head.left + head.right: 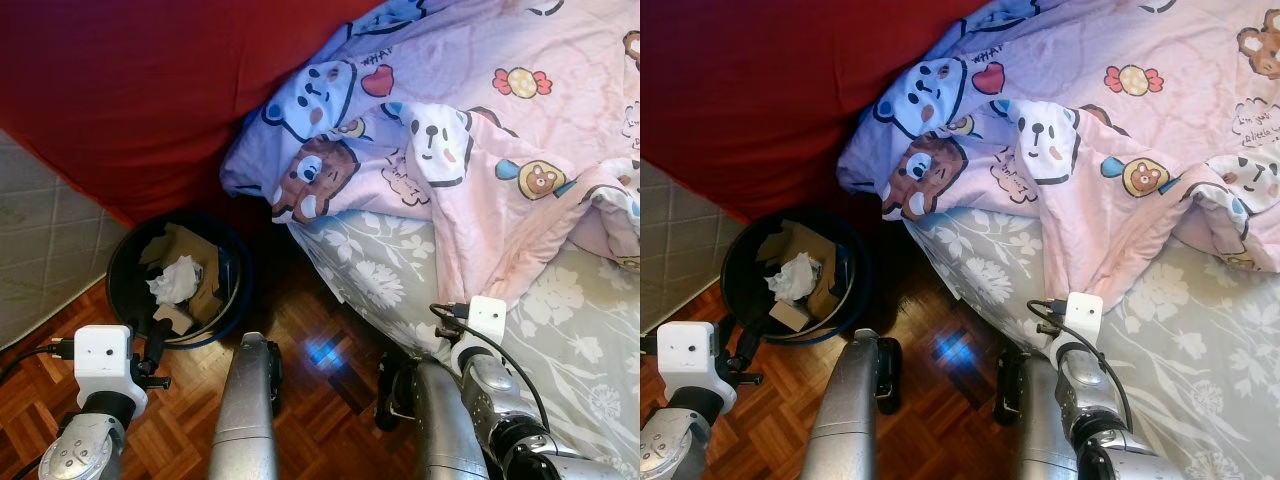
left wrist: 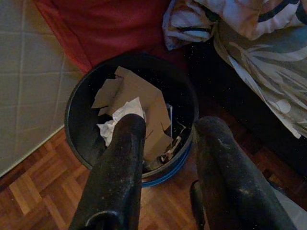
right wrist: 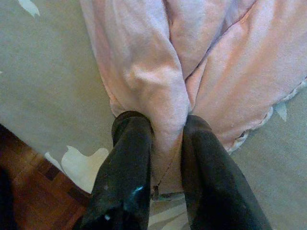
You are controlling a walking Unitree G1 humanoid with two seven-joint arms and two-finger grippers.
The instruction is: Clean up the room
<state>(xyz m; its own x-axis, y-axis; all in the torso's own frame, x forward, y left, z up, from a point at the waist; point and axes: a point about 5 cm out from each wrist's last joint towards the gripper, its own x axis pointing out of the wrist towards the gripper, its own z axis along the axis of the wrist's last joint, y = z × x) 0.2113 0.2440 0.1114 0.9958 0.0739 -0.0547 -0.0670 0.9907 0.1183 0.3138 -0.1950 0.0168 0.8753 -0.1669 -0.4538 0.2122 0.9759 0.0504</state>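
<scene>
1. Fingers (image 3: 129,158) of the right gripper (image 3: 167,143), 2 black ones, are closed on a fold of the pink blanket (image 3: 158,86), the cloth pinched between them, near the bed's edge.
2. Left gripper (image 2: 165,143) has its 2 fingers (image 2: 120,167) spread apart with nothing between them, held above the waste bin (image 1: 125,250).
3. 1 round black waste bin stands on the floor near the corner of the bed (image 1: 590,330), against the red curtain (image 1: 130,90). Inside it lie several pieces of brown cardboard (image 2: 139,96) and 1 crumpled white paper (image 1: 175,278); other small scraps are too dark to count.
4. 1 pink blanket printed with cartoon bears and sweets is bunched over the upper part of the bed, with 1 fold reaching down toward the bed's near edge where the right gripper holds it. A lilac part of it (image 1: 300,110) hangs over the bed's corner, just above the bin.
5. 1 grey sheet with white flowers (image 1: 380,270) covers the bed under the blanket, bare along the near edge.
6. 2 silver arms show in the head views, 1 at each side, each wrist carrying 1 white camera block (image 1: 103,362).
7. Pale tiled wall (image 1: 40,240) shows at the left, beside the curtain.
</scene>
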